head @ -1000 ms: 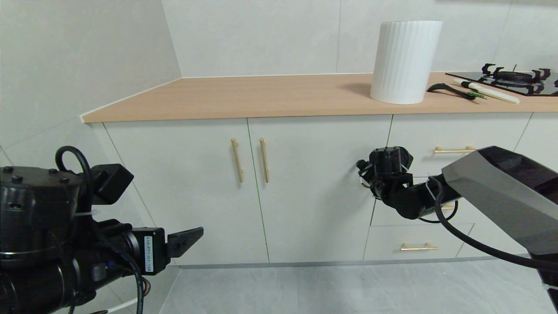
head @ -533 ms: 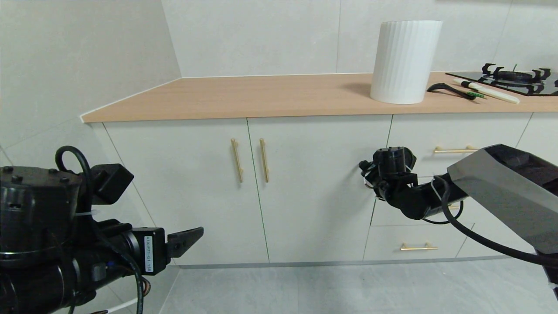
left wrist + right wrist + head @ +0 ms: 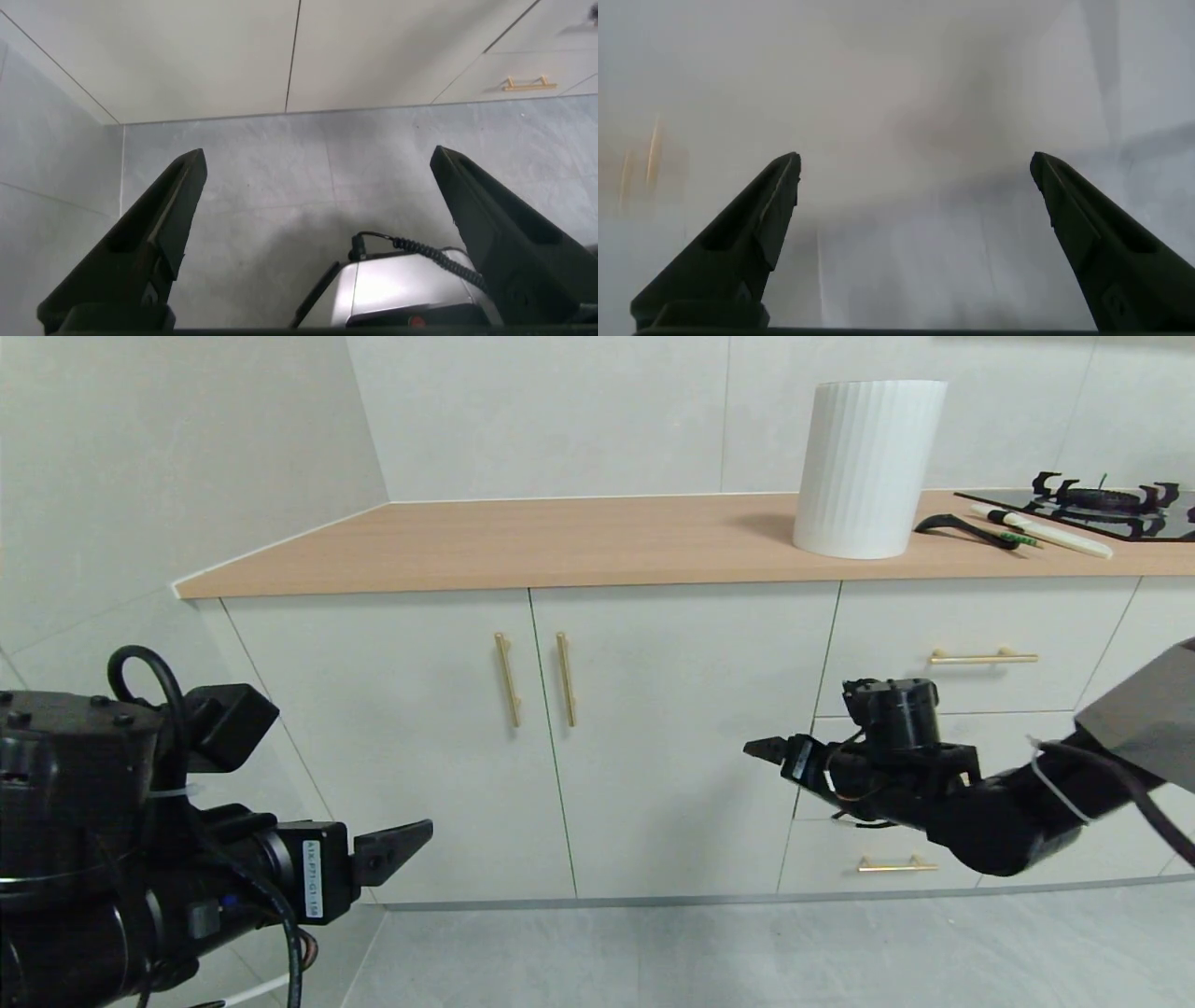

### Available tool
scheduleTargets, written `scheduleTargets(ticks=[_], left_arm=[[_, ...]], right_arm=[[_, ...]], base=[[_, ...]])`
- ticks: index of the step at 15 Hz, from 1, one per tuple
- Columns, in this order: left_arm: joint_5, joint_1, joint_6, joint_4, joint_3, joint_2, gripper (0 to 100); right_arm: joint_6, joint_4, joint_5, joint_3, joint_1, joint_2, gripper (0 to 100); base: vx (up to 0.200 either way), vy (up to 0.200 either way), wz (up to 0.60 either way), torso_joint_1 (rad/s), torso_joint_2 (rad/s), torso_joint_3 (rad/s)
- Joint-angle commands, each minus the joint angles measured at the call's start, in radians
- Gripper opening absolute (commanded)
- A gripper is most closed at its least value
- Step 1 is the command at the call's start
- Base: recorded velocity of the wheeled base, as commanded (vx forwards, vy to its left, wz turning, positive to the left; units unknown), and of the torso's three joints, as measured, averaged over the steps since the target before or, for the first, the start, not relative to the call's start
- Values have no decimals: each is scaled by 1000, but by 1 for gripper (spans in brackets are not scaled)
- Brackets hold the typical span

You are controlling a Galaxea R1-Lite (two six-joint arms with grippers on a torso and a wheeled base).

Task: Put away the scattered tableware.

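Head view looks at a light wooden surface (image 3: 560,541) running over pale cabinet doors (image 3: 672,737) with slim brass handles. Toward its right end a tall white ribbed cylindrical container (image 3: 868,467) stands upright, and the scattered pieces lie just to the right of it. One is a black curved utensil (image 3: 966,529), flat on the wood, with its curved end nearest the container's foot and its slim end pointing right and toward the front edge. The other is a long cream-coloured utensil (image 3: 1050,535), whose long axis slants from back left to front right beside the edge of a black glass hob (image 3: 1120,518). A thin green-marked piece (image 3: 1019,537) lies between the two on nearly the same slant; what it is I cannot tell. Both arms are well below the wood, in front of the cabinets. The right pincer (image 3: 764,747) points toward the robot's left, level with the drawer fronts (image 3: 971,635), and the right wrist view shows its fingers spread apart. The left pincer (image 3: 318,161) sits low at the left over the grey tiled floor (image 3: 280,215), its fingers likewise wide apart.
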Motion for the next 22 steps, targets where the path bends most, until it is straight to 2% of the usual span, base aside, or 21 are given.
scheduleTargets(ticks=[1, 2, 5, 7, 8, 9, 11, 12, 15, 17, 18, 20, 22], left_arm=[[1, 1, 2, -1, -2, -38, 100], [1, 1, 17, 1, -2, -64, 100], [2, 11, 119, 1, 40, -181, 100], [-1, 48, 152, 1, 60, -267, 100], [-1, 60, 186, 4, 89, -356, 100], [-2, 74, 201, 4, 109, -405, 100], [-6, 136, 238, 7, 164, -561, 100], [-10, 152, 260, 10, 190, -649, 100], [-12, 218, 349, 90, 219, -847, 100], [-12, 264, 392, 142, 218, -954, 100], [-13, 290, 410, 160, 221, -1014, 100], [-15, 323, 427, 200, 214, -1114, 100], [-6, 341, 425, 206, 216, -1161, 100]], right_arm=[[-129, -125, 62, 196, 12, -189, 100], [-168, -160, 30, 256, 15, -253, 100], [-292, -168, -94, 391, 15, -557, 100], [-330, -165, -119, 461, 15, -729, 100], [-407, -163, -129, 532, 8, -864, 100], [-452, -163, -146, 572, 5, -925, 100], [-510, -157, -215, 642, -9, -1099, 100], [-510, -117, -240, 647, -31, -1183, 100], [-531, 154, -232, 638, -115, -1428, 100], [-582, 315, -238, 630, -141, -1594, 100], [-594, 381, -234, 633, -198, -1681, 100], [-640, 485, -232, 630, -276, -1844, 100], [-688, 582, -232, 635, -304, -1985, 100]], base=[[0, 0, 0, 0, 0, 0], [0, 0, 0, 0, 0, 0], [0, 0, 0, 0, 0, 0], [0, 0, 0, 0, 0, 0], [0, 0, 0, 0, 0, 0], [0, 0, 0, 0, 0, 0], [0, 0, 0, 0, 0, 0], [0, 0, 0, 0, 0, 0], [0, 0, 0, 0, 0, 0], [0, 0, 0, 0, 0, 0], [0, 0, 0, 0, 0, 0], [0, 0, 0, 0, 0, 0], [0, 0, 0, 0, 0, 0]])
